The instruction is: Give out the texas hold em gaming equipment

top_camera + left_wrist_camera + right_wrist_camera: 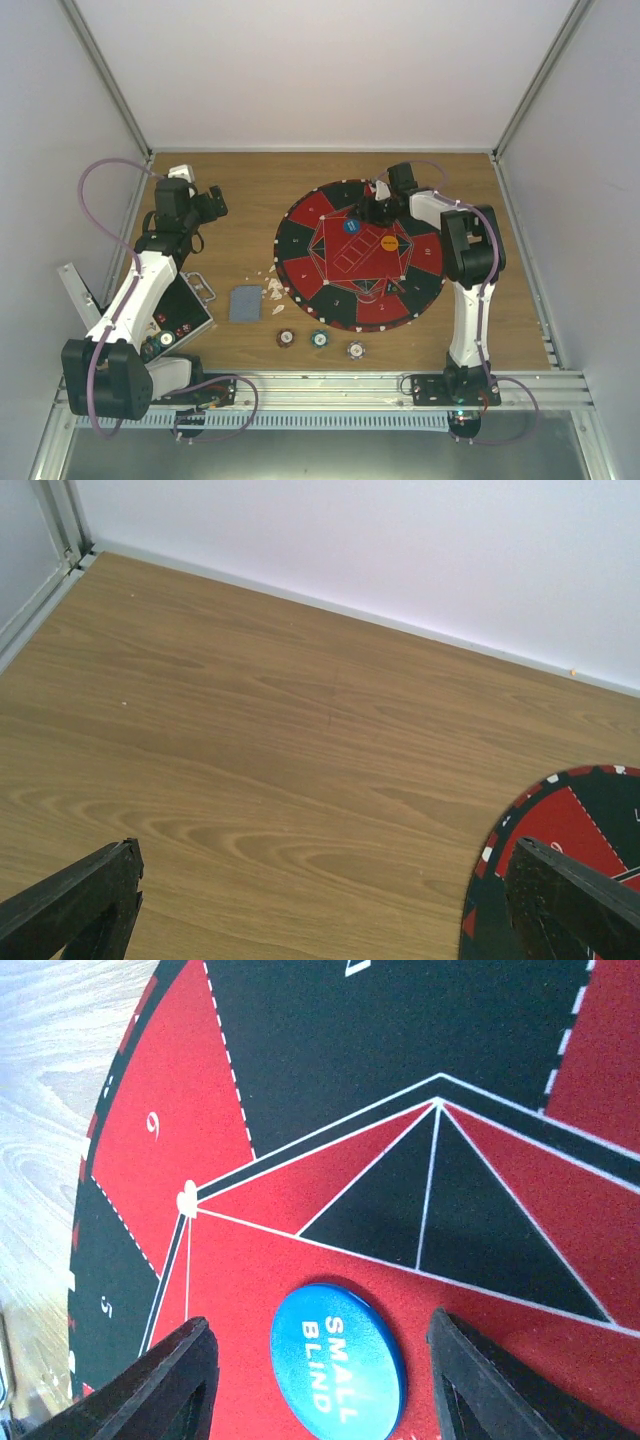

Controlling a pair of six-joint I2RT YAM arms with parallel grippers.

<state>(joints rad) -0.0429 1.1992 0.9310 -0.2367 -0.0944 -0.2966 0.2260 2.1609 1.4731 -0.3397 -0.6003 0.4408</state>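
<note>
A blue disc (337,1352) marked SMALL BLIND lies on the round red-and-black mat (330,1070); it also shows in the top view (351,226). My right gripper (320,1385) is open just above it, one finger on each side, not touching. An orange disc (389,242) lies on the mat to the right. Three poker chips, red (286,338), teal (319,338) and grey (356,350), lie in a row by the near edge. A grey-blue card deck (244,304) lies left of the mat. My left gripper (325,910) is open and empty over bare wood.
A black hinged case (180,322) with more chips lies open at the left under my left arm. Small pale scraps (274,291) lie between the deck and the mat. The mat's edge (500,870) shows in the left wrist view. White walls enclose the table.
</note>
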